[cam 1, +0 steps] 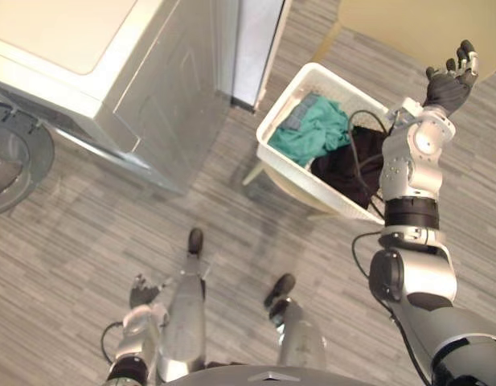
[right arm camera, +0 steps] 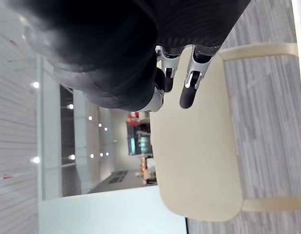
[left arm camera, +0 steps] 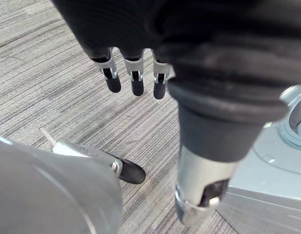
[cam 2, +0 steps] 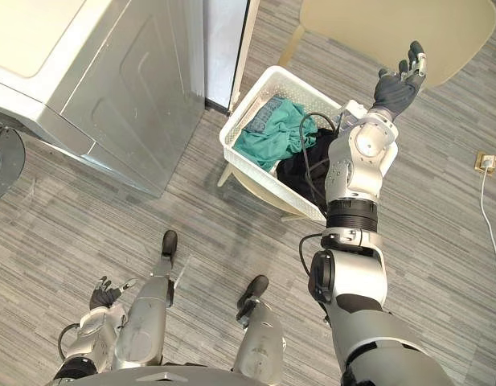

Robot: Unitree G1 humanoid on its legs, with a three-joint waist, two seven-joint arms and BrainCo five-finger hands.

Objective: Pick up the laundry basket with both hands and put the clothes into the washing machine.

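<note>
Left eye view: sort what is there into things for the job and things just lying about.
For the job:
basket
clothes in it
washing machine, its door open
right hand, open, raised by the basket
left hand, open, hanging low

Lying about:
table
stool under the basket
socket

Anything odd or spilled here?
Nothing spilled: the teal and black clothes lie inside the white laundry basket. The basket perches on a small pale stool and overhangs its seat, which looks precarious. The right hand is raised beside it, open; the left hand hangs low.
</note>
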